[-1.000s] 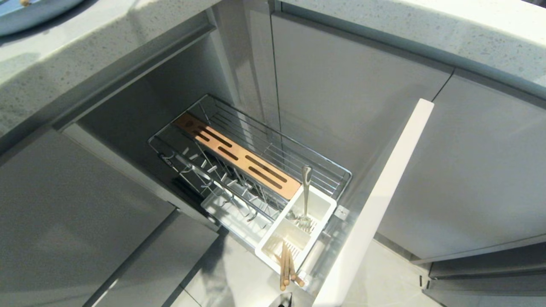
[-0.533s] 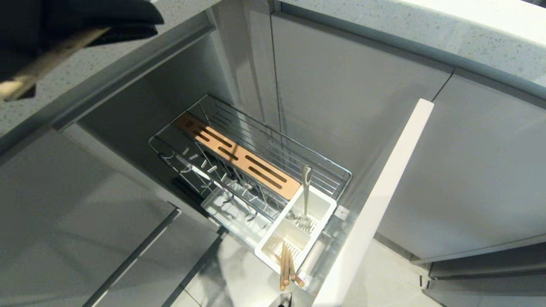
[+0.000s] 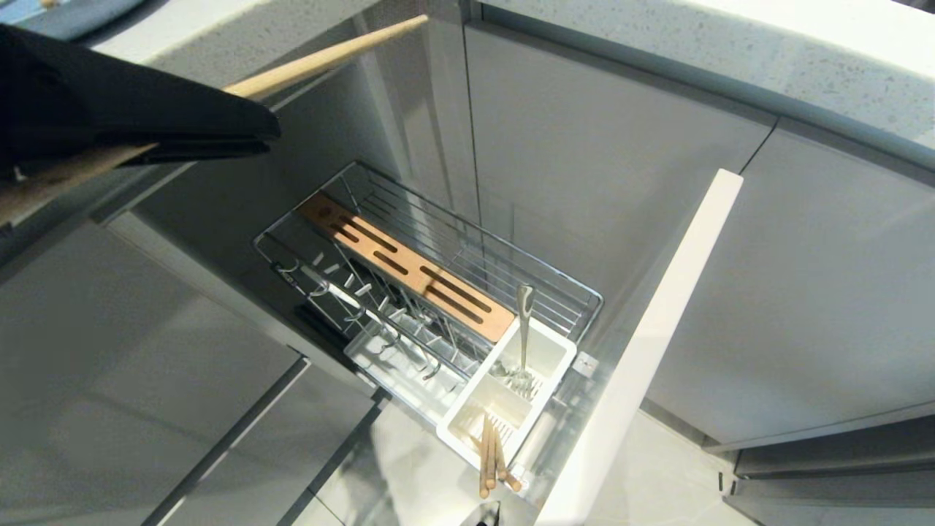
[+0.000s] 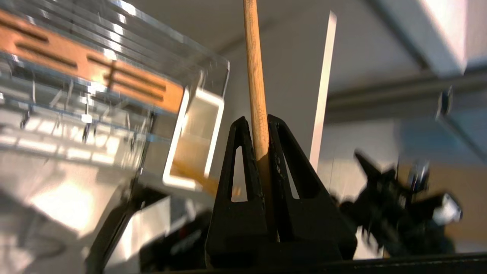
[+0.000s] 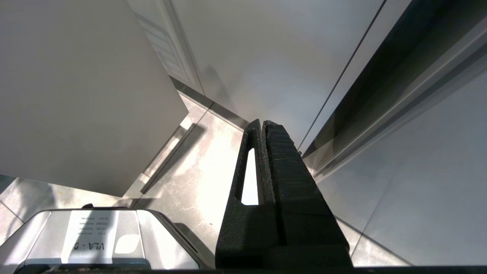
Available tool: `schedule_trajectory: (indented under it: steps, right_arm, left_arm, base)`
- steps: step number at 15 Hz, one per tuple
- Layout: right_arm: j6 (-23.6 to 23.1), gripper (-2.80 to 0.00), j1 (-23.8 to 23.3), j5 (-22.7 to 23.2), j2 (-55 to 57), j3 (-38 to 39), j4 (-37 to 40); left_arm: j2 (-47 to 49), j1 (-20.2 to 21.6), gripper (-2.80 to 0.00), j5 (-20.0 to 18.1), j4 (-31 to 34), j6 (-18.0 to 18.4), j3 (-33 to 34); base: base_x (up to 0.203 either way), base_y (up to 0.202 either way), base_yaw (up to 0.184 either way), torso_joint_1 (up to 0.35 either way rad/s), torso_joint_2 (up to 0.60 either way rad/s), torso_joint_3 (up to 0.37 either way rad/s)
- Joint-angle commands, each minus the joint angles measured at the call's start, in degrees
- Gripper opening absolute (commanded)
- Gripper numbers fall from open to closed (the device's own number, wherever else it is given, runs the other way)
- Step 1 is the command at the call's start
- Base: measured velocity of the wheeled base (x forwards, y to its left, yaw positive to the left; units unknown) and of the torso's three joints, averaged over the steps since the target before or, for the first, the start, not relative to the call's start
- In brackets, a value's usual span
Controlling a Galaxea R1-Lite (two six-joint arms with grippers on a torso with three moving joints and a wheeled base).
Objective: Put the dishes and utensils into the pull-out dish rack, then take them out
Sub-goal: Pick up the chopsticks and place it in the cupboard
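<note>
In the head view, the left gripper (image 3: 266, 135) is reaching in from the upper left, above the open cabinet, its black fingers clamping a light wooden chopstick (image 3: 329, 58) that is sticking out past the fingertips toward the counter edge. Below, the pull-out dish rack (image 3: 467, 241) is standing drawn out from the cabinet, its pale front panel (image 3: 643, 351) at the near end. A slotted wooden strip (image 3: 405, 267) is lying along the wire basket, with metal pegs (image 3: 350, 292) beside it. The white utensil caddy (image 3: 544, 354) is sitting at the end nearest the panel; a silver metal utensil (image 3: 524, 321) is standing in its far compartment, and more wooden chopsticks (image 3: 489, 456) are leaning out of the near compartment. A sliver of a light-blue plate (image 3: 73, 14) is showing on the countertop (image 3: 730, 44) at the upper left.

In the left wrist view, the left gripper (image 4: 258, 125) is pinching the chopstick (image 4: 253, 68) between its two fingers, and the stick is running straight out beyond them. The rack (image 4: 114, 45) and caddy (image 4: 213, 102) are appearing blurred behind.

In the right wrist view, the right gripper (image 5: 262, 123) is hanging low over the tiled floor (image 5: 198, 167) beside the cabinet fronts, its fingers pressed together on nothing.
</note>
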Motion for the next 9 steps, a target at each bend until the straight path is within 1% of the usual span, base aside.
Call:
schedule_trajectory:
  steps: [1, 7, 9]
  right_arm:
    - [0.01, -2.80, 0.02, -0.01, 0.00, 0.02, -0.04]
    - [0.01, -2.80, 0.02, 0.00, 0.00, 0.04, -0.04]
    - [0.01, -2.80, 0.02, -0.07, 0.00, 0.09, -0.04]
  left_arm:
    - [0.91, -0.08, -2.80, -1.57, 6.10, -0.20, -2.18]
    - [5.82, -0.18, -2.80, -9.39, 29.66, 0.19, -12.18]
    - [8.17, -0.25, -2.80, -10.86, 36.31, 0.30, -14.73]
  base:
    - [0.000, 0.000, 0.000, 0.000, 0.00, 0.000]
    - [0.000, 0.000, 0.000, 0.000, 0.00, 0.000]
    - [0.000, 0.000, 0.000, 0.000, 0.00, 0.000]
